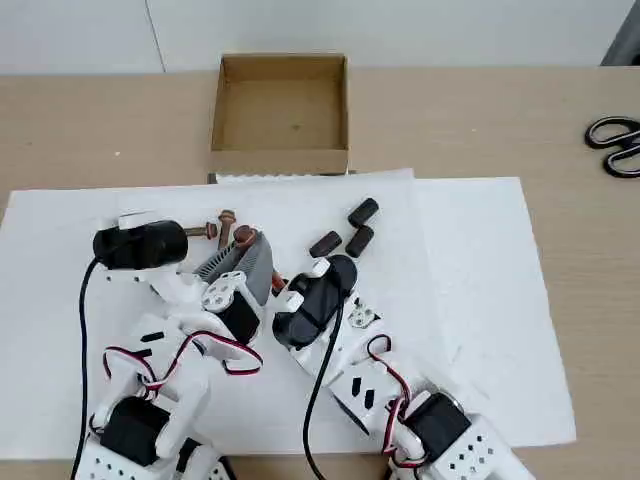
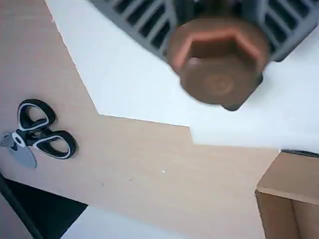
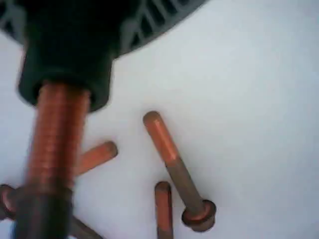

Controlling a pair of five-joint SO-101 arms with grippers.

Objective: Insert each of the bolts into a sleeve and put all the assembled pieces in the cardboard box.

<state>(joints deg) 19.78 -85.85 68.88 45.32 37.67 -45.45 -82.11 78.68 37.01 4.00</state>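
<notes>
Left jaws tight on a bolt [image 2: 217, 64], right jaws tight on a sleeve [image 3: 65, 55]; cardboard box [image 1: 280, 160] past the paper [image 1: 480, 300] edge.

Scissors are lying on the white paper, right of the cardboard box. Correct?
Not quite. The scissors lie on the bare table, off the white paper, still right of the cardboard box. The high view shows it.

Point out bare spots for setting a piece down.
Free: the paper right of the sleeves, the table left of the box, and between box and scissors. Crowded: between bolts and sleeves.
</notes>
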